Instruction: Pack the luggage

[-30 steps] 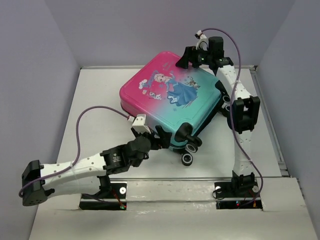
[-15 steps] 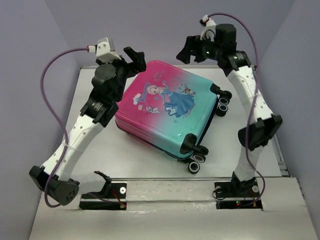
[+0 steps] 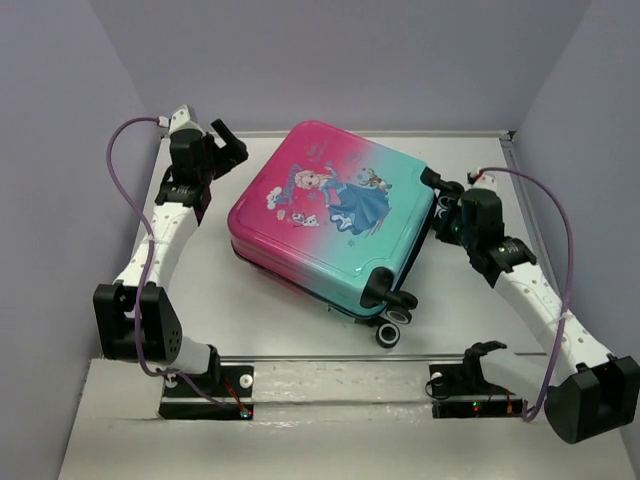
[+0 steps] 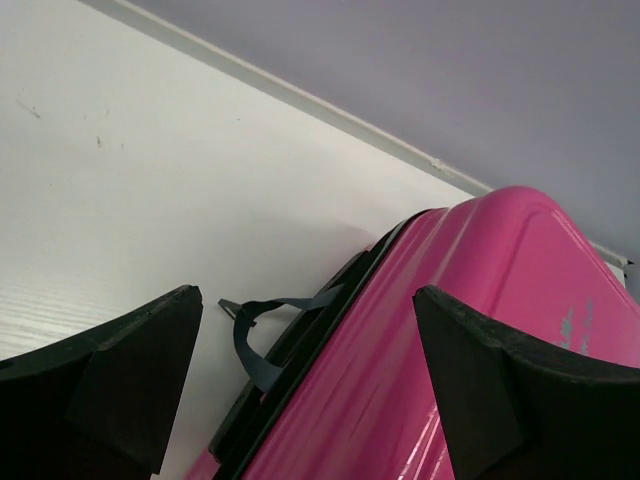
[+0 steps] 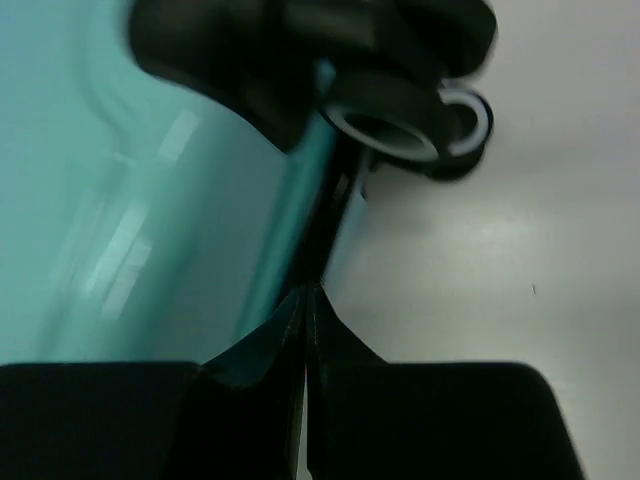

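Observation:
The luggage [image 3: 330, 215] lies flat and closed on the table, its pink end far left and its teal end near right, princess picture up. My left gripper [image 3: 226, 150] hovers open beside the pink far corner. In the left wrist view its fingers [image 4: 130, 375] straddle the pink shell [image 4: 450, 330], the black seam and a dark strap loop [image 4: 258, 335]. My right gripper [image 3: 441, 216] is shut at the teal side, between the wheels. In the right wrist view its tips [image 5: 308, 292] meet against the black seam of the teal shell [image 5: 150, 200], with nothing visible between them.
A black wheel [image 5: 400, 115] sits just ahead of the right fingers; another wheel pair [image 3: 395, 322] points toward the near edge. A raised rim [image 3: 510, 140] and grey walls bound the table. Purple cables loop off both wrists.
The left arm rose and swung from the luggage's near edge to its pink far corner; the right came down from above the far edge to the teal wheel side. The right gripper has shut. The luggage shifted slightly.

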